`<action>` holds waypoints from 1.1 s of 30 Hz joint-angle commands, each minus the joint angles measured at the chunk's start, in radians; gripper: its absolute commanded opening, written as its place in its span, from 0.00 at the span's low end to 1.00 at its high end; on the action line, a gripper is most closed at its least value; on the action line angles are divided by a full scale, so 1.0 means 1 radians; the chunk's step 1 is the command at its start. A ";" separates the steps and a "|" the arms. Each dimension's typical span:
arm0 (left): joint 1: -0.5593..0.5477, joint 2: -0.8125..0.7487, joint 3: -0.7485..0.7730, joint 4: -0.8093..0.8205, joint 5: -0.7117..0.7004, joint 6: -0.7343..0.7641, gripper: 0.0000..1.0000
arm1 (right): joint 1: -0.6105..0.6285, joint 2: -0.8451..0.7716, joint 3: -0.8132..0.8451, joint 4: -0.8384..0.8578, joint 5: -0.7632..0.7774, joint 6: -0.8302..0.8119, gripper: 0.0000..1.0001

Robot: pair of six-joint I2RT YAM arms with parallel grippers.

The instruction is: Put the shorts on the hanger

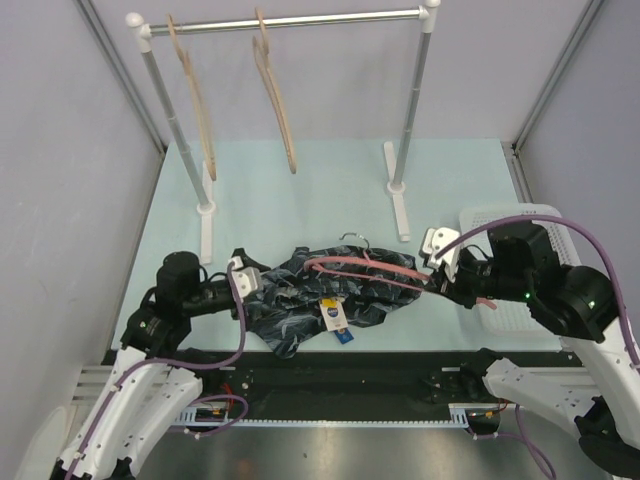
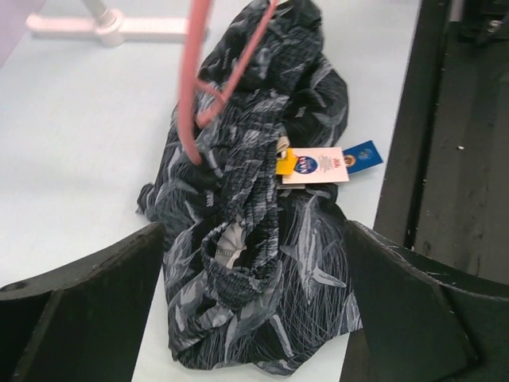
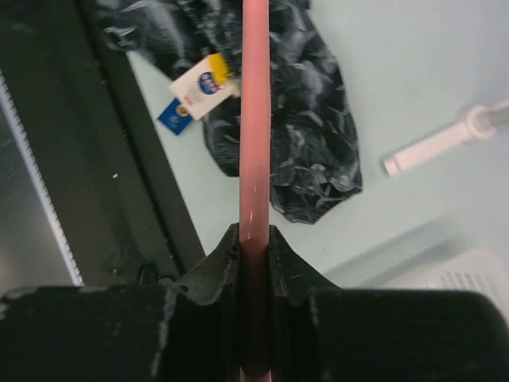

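The navy printed shorts (image 1: 320, 293) lie crumpled on the table's near middle, their tag (image 1: 333, 313) facing up. The pink hanger (image 1: 365, 266) is held in the air above them, its silver hook (image 1: 355, 238) pointing away. My right gripper (image 1: 440, 280) is shut on the hanger's right end; in the right wrist view the pink bar (image 3: 254, 119) runs up from between the closed jaws. My left gripper (image 1: 250, 278) is open at the shorts' left end. In the left wrist view the shorts (image 2: 254, 239) lie between the spread fingers (image 2: 87, 294), and the hanger (image 2: 199, 95) is in the air above the fabric.
A clothes rail (image 1: 290, 22) on white feet stands at the back with two tan wooden hangers (image 1: 275, 95). A white basket (image 1: 520, 265) sits at the right under my right arm. The table's black front edge (image 1: 330, 365) lies just below the shorts.
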 commanded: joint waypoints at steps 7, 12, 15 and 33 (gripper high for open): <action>-0.068 0.038 0.019 0.005 0.145 0.140 0.86 | 0.016 0.013 -0.032 0.046 -0.212 -0.205 0.00; -0.172 0.065 0.010 0.091 0.053 0.070 0.76 | 0.037 0.030 -0.035 0.072 -0.238 -0.218 0.00; -0.201 0.090 0.001 0.160 0.026 0.024 0.71 | 0.054 0.041 -0.035 0.077 -0.235 -0.234 0.00; -0.321 0.211 0.054 0.068 -0.089 0.014 0.00 | 0.181 0.190 -0.035 0.192 -0.066 -0.179 0.53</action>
